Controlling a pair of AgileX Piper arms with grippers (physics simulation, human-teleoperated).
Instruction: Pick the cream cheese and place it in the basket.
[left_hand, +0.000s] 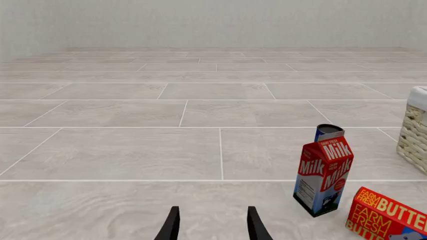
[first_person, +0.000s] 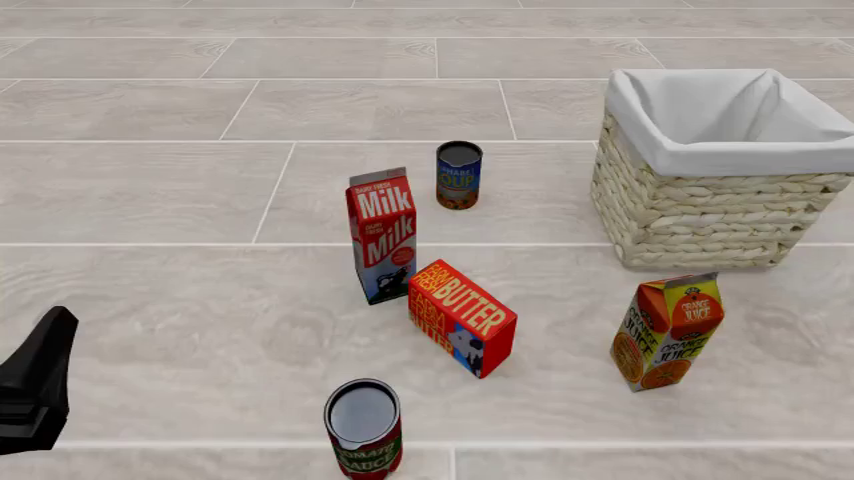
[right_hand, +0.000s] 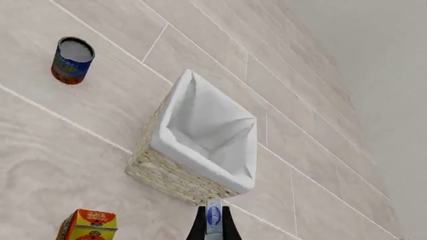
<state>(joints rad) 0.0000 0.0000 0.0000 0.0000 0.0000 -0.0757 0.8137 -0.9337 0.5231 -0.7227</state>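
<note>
The cream cheese sits edge-on between the closed jaws of the right gripper, seen in the right wrist view as a thin pale blue and white slab with its long axis running along the fingers. The basket lies ahead of and below those jaws, its white-lined opening fully exposed and nothing visible inside it. The box appears to hang nearer the basket's front wall than its centre, so the coming move in my judgement turns on carrying it forward over the opening before release. The right arm does not show in the front view. The left gripper hangs low over the surface with its jaws apart and nothing between them, well apart from the basket, with the milk carton and butter box off to its side.
</note>
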